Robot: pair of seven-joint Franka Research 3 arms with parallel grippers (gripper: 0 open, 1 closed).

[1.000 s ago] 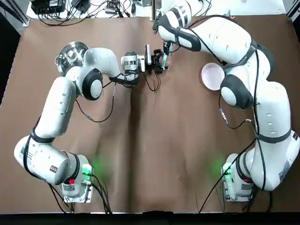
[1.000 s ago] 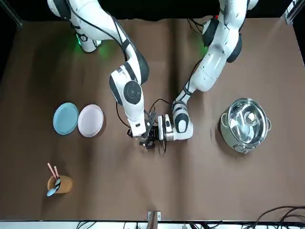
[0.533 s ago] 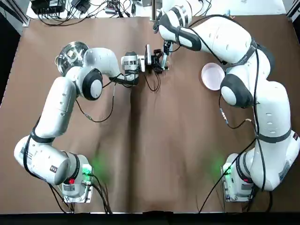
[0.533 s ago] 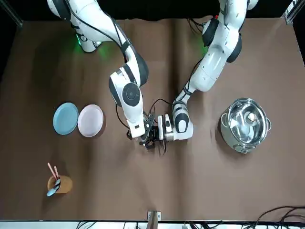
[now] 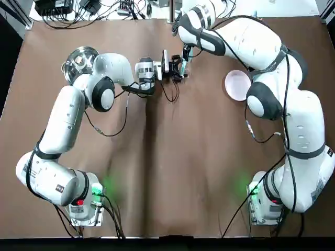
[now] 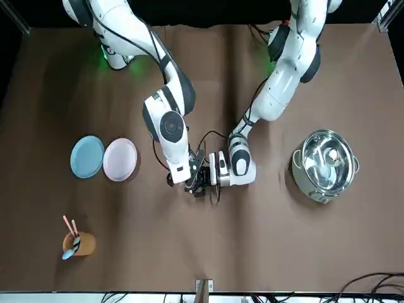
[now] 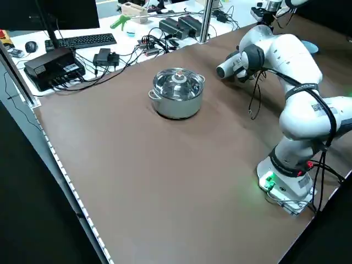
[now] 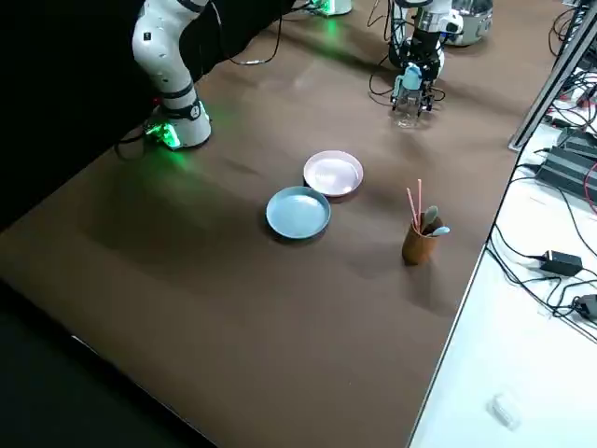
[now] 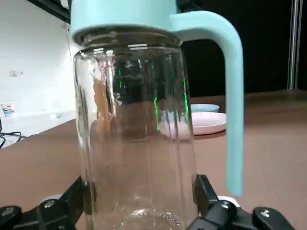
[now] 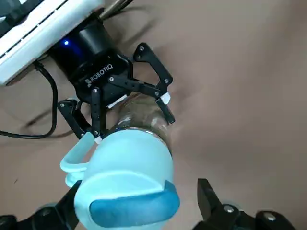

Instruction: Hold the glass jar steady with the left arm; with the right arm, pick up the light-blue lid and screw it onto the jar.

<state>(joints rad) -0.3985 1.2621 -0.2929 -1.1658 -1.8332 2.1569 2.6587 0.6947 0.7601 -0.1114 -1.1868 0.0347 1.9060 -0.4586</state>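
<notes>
Left gripper point(image 9: 141, 207) clamped on the glass jar point(image 9: 136, 139) low down, near its base; jar stands upright between its fingers. Light-blue lid point(image 10: 125, 178) sits on the jar mouth, between the fingers of the right gripper point(image 10: 139, 206). Those are spread wider than the lid, gap on one side, not gripping.

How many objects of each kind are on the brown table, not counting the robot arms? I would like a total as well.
Glass jar: 1
Light-blue lid, sitting on the jar: 1
Plates: 2, the blue plate and the pink plate
Steel pot: 1
Cup holding utensils: 1
Total: 6
</notes>
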